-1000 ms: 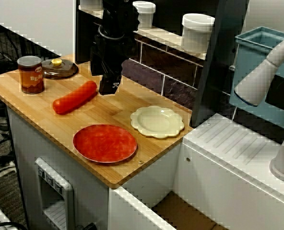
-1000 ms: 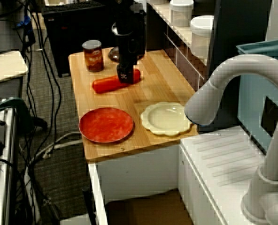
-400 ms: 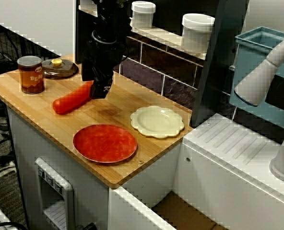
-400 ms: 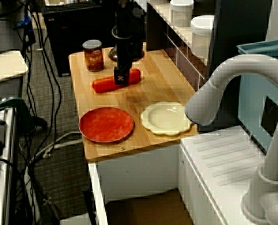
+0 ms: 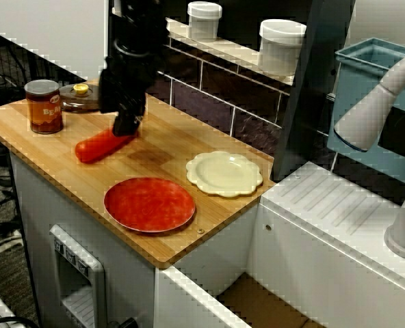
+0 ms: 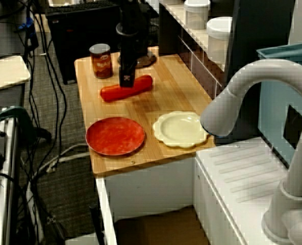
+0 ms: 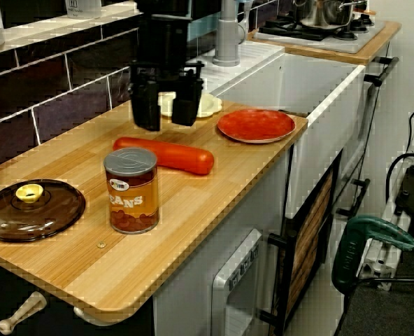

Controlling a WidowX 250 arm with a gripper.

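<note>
In the view from the front, the pincer [image 5: 124, 126] hangs low over the right end of the red sausage [image 5: 95, 147]. The sausage lies slantwise on the wooden surface [image 5: 172, 140], between the can [image 5: 44, 106] and the red plate [image 5: 150, 203]. We cannot tell from here how the jaws stand. The can's label shows large pale letters, of which we can read "BEA".

In the view from the tap side, the pincer [image 6: 126, 81] sits over the middle of the sausage [image 6: 111, 94], very close above it. Whether they touch we cannot tell. A small white mark shows on the pincer's black body, and we cannot read it.

In the view from the can's end, the pincer [image 7: 166, 115] is spread. Its two black fingers [image 7: 147, 105] stand apart, and their tips are just above and behind the sausage [image 7: 168, 155]. The work in hand looks to us like a grasp on that sausage:
- The jaws should close across its width, not along it.
- They should take it near the middle so that neither end droops.
- They should go low enough to pass its widest part, since the rounded, smooth-looking skin could slip out of a shallow pinch.

On the can [image 7: 131, 190] we read "ANS" above a picture of beans in sauce. The first letters of the word turn out of sight.
</note>
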